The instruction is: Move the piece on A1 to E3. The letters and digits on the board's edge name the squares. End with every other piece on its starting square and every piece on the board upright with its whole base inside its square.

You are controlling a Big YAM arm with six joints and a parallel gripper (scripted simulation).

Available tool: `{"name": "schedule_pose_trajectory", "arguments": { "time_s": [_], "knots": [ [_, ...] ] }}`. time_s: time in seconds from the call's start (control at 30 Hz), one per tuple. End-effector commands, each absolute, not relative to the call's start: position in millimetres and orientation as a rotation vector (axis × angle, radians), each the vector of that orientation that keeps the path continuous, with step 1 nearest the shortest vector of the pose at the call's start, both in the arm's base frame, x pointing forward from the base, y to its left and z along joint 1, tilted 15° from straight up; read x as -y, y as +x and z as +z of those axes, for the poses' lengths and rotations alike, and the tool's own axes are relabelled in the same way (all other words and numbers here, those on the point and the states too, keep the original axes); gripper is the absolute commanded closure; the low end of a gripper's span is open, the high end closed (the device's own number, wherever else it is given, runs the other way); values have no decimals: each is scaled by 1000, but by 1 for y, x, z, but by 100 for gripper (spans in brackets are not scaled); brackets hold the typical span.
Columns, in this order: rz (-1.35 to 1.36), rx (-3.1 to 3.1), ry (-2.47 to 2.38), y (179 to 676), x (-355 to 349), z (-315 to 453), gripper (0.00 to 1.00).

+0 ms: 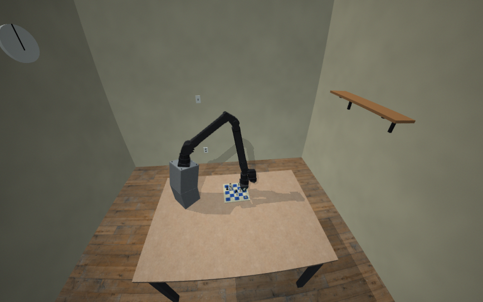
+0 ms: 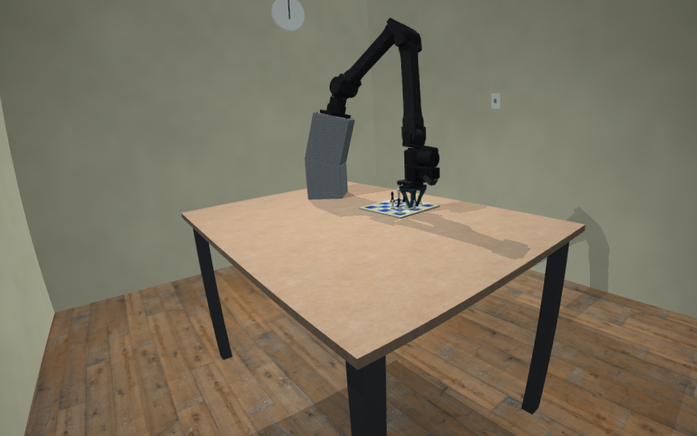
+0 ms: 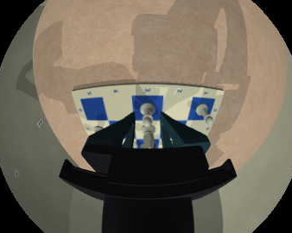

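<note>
Tan table, pale upright piece between claw fingers

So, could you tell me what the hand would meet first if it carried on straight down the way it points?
Most likely the pale piece standing between the parted fingers of the hand, then the chessboard; depth is hard to judge.

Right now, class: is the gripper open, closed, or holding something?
Gripper: open partway, jaws spread either side of a pale piece, gripping nothing.
</note>
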State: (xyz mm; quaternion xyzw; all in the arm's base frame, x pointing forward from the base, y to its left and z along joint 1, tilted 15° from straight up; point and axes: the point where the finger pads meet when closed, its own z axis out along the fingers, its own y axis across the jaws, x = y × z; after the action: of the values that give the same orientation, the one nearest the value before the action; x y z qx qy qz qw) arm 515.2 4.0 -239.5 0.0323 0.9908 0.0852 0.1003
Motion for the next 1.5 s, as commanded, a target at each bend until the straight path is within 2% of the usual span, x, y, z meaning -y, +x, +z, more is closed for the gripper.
{"name": "schedule_pose_trajectory", "arguments": {
  "time_s": [0.0,1.03,1.17,1.2,1.47],
  "knots": [
    [246,-2899,78,527,-11,-236,67],
    [243,-2892,92,509,17,-137,67],
    [251,-2937,107,495,16,-156,67],
    [249,-2926,105,498,16,-152,0],
    [244,-2895,100,511,17,-140,0]
  ]
}}
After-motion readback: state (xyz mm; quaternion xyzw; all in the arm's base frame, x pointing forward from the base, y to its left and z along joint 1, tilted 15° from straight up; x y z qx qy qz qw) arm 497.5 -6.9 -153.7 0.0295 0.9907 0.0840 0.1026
